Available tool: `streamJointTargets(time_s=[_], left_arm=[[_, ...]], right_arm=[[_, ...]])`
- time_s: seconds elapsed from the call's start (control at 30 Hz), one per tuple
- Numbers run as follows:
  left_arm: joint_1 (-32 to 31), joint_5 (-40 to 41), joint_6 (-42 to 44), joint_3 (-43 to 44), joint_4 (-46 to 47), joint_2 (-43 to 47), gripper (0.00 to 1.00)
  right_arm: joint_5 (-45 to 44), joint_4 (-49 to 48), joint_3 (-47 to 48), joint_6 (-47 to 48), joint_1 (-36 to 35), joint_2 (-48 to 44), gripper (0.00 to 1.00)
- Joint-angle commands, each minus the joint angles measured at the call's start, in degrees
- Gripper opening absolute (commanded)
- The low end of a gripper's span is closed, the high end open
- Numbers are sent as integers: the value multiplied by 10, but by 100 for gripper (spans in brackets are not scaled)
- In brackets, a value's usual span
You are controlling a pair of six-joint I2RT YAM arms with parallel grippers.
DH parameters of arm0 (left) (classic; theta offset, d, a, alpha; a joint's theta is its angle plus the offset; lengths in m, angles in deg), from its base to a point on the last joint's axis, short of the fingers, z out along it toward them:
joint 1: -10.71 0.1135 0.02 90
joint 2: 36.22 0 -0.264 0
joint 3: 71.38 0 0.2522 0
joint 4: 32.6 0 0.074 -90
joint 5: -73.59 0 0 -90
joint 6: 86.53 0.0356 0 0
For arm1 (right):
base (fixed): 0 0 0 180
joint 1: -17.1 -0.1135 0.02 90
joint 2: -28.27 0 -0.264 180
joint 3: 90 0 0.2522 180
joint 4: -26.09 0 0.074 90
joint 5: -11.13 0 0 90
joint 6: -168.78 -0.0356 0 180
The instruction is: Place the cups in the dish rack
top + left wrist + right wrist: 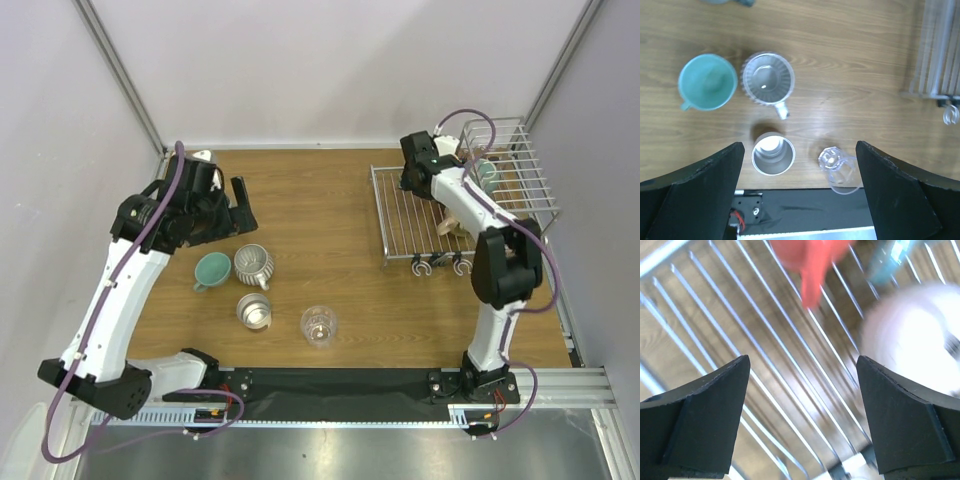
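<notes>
Five cups stand on the wooden table: a teal mug, a ribbed whitish cup, a steel cup, a clear glass and a mostly hidden grey-blue mug. My left gripper is open and empty, above them. The dish rack stands at the right. A grey-blue mug sits in its basket and a beige mug lies on its grid. My right gripper is open and empty over the grid bars. A blurred orange shape and a white one show there.
Hooks hang at the rack's near edge, also seen in the left wrist view. A black strip runs along the table's near edge. Walls close in on the left, back and right.
</notes>
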Motion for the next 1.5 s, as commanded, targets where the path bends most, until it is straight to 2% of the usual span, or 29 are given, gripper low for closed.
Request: streamJointTargets(time_s=[0.0,0.13,0.23,0.33,0.47,0.53,0.57,0.77,0.9,1.07,1.47], left_arm=[[32,24,-30,12,-34,-19,100],[81,15,-70,-13,-13,-35,100],[112,31,-118,-29,19,-55,100],[125,76,-157,7,11,-119,100],[136,125,-184,122,-49,-227,100],[144,186,-228,164,-94,-272,100],[149,192,-245,202,-120,-313,100],[185,210,-261,241,-109,-391,99],[196,219,-281,209,-62,-397,99],[210,185,-300,139,34,-389,99],[240,157,-317,135,66,-463,93]], right_arm=[[8,32,-35,-8,-26,-96,92],[90,54,-56,3,-64,-160,89],[197,49,-85,19,-105,-222,87],[305,53,-104,24,-132,-274,83],[371,76,-126,9,-141,-336,82],[389,76,-137,19,-141,-365,82],[391,86,-137,26,-141,-369,81],[362,133,-130,54,-139,-391,81],[361,144,-127,55,-135,-394,81],[352,158,-130,55,-112,-392,82],[352,158,-170,50,-58,-415,82]])
